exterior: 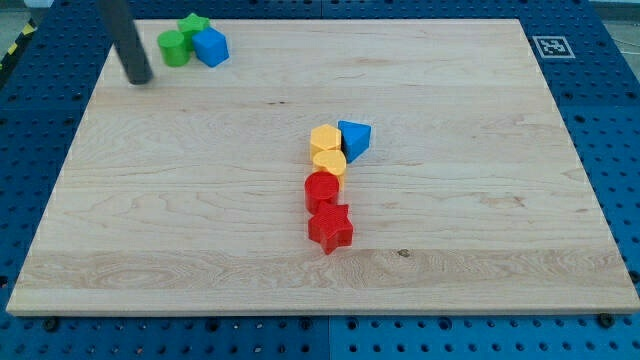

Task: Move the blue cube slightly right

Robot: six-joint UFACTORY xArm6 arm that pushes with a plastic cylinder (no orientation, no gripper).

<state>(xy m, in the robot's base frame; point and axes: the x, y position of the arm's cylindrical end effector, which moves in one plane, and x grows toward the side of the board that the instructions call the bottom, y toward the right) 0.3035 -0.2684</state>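
Observation:
The blue cube [211,46] sits near the board's top left corner, touching a green cylinder [173,48] on its left and a green star [193,26] just above. My tip [139,78] rests on the board to the left of and a little below this group, apart from the green cylinder. The dark rod rises from it toward the view's top.
A chain of blocks lies near the board's middle: a blue triangular block [355,138], a yellow hexagon [325,140], a yellow heart [329,162], a red cylinder [322,190] and a red star [330,228]. The wooden board [480,250] rests on a blue pegboard.

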